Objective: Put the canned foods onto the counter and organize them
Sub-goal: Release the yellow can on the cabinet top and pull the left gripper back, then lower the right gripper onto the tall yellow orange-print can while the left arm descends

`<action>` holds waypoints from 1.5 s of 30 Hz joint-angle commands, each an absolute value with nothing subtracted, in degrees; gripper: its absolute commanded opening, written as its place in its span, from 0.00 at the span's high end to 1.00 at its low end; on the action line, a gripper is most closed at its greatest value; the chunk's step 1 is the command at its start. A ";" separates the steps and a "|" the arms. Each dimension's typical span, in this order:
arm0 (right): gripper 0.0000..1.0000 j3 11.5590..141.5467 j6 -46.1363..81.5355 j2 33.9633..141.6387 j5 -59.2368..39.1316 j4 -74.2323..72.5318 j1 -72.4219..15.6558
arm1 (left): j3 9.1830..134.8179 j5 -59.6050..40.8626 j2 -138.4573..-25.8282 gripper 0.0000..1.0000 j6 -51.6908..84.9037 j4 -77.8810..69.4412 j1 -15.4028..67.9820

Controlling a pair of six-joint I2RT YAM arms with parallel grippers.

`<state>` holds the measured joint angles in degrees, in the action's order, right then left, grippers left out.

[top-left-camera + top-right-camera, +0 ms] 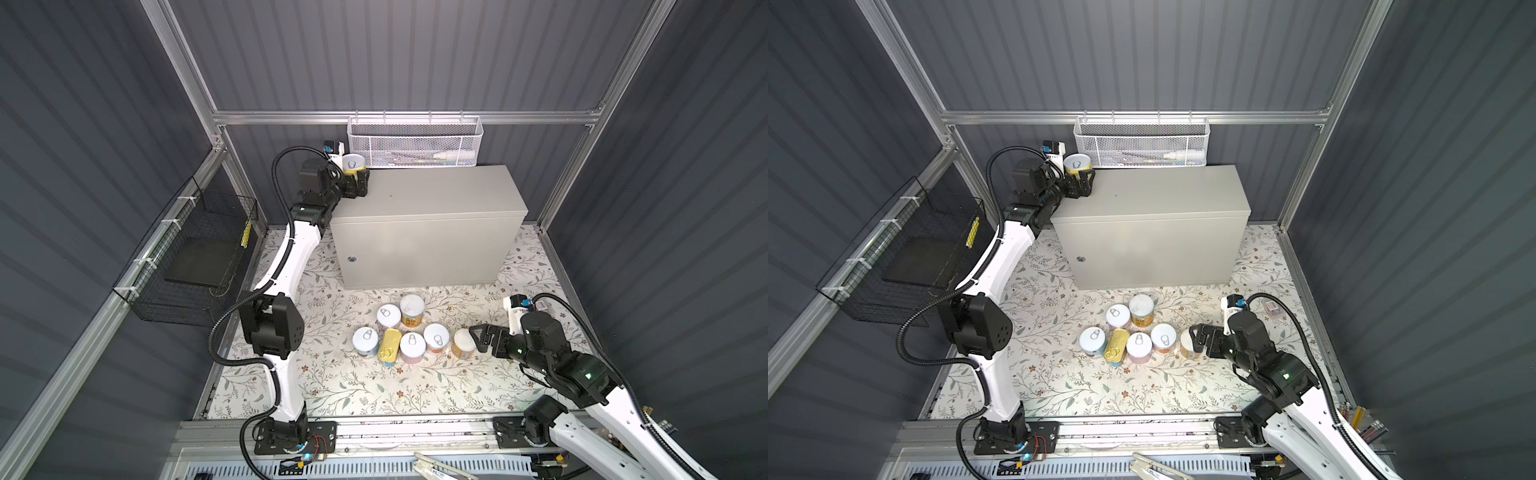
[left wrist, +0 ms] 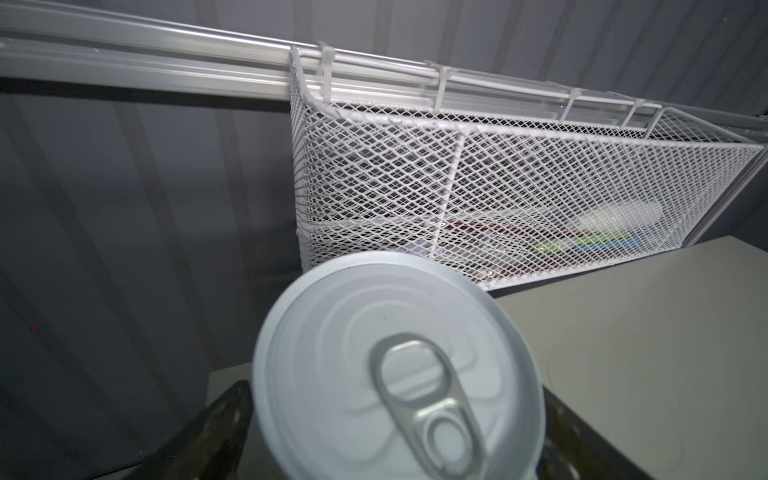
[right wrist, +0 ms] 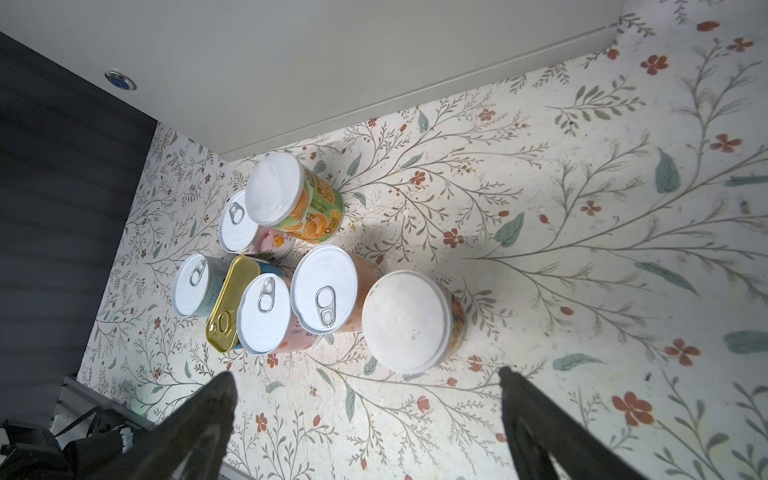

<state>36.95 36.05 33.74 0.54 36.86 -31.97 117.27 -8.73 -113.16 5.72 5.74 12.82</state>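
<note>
A yellow-labelled can (image 1: 354,163) (image 1: 1077,163) (image 2: 395,365) with a pull-tab lid stands upright on the back left corner of the grey counter (image 1: 436,199) (image 1: 1154,195) (image 2: 623,353). My left gripper (image 1: 356,179) (image 1: 1080,183) straddles it, jaws spread wide on either side of its body. Several more canned foods cluster on the floral mat in front of the counter, among them a gold rectangular tin (image 1: 390,347) (image 3: 228,303) and an orange can with a plain white lid (image 1: 463,343) (image 3: 407,320). My right gripper (image 1: 478,338) (image 1: 1196,336) (image 3: 368,378) is open just beside that orange can and holds nothing.
A white mesh basket (image 1: 415,141) (image 2: 498,187) hangs on the back rail, just behind the counter and close to the yellow can. A black wire basket (image 1: 195,257) hangs on the left wall. The counter's front face (image 3: 332,62) stands right behind the cluster of cans.
</note>
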 commanded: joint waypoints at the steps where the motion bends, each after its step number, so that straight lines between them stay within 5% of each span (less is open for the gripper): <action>1: 0.01 36.45 37.12 33.68 1.89 36.29 -31.88 | 116.51 -10.10 -109.25 0.00 6.16 4.55 13.19; 14: 0.01 34.63 37.18 28.88 1.85 36.09 -31.90 | 112.95 -5.77 -100.28 0.00 5.03 11.75 13.27; 23: 0.01 31.42 36.90 23.91 -2.01 37.47 -31.85 | 97.28 0.94 -87.13 0.00 9.93 13.88 15.12; 45: 0.01 33.17 34.95 35.00 -4.59 38.12 -32.64 | 68.62 0.72 -68.86 0.00 16.53 16.20 21.85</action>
<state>32.32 35.35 34.13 -5.78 36.29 -32.08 70.94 1.30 -70.26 15.77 14.57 20.97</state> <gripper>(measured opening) 0.988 0.996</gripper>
